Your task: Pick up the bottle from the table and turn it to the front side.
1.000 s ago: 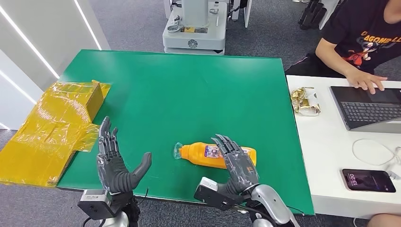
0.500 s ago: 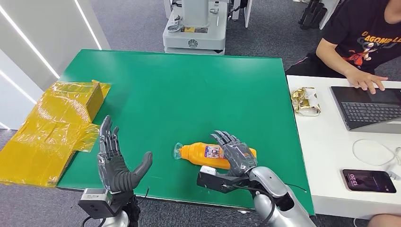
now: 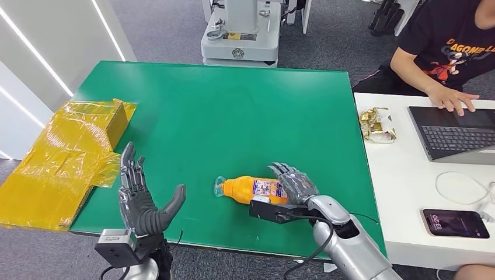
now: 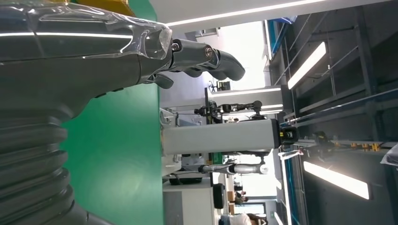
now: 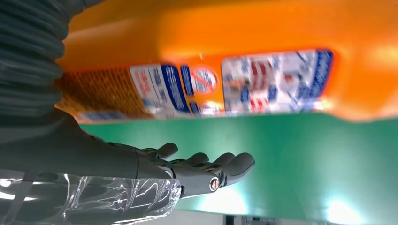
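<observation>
An orange bottle point(image 3: 248, 189) with a printed label lies on its side on the green table point(image 3: 222, 111), near the front edge, its clear cap pointing left. My right hand point(image 3: 295, 184) lies over the bottle's base end with fingers stretched out and spread. In the right wrist view the bottle point(image 5: 225, 33) runs along the palm side, label facing the camera, and the fingers point(image 5: 206, 168) reach straight past it over the green surface without curling around it. My left hand point(image 3: 143, 201) stands upright and open at the table's front left, apart from the bottle; the left wrist view shows the left hand point(image 4: 94, 61) empty.
A carton wrapped in yellow film point(image 3: 64, 157) hangs over the table's left edge. A white table point(image 3: 403, 192) at the right carries a laptop point(image 3: 455, 134), a phone point(image 3: 454, 223) and a snack packet point(image 3: 377, 124); a person point(image 3: 449, 46) sits there. A white machine base point(image 3: 240, 41) stands beyond the table.
My right hand has moved forward and lower, from the bottle's near side onto its base end. The bottle and my left hand have stayed put.
</observation>
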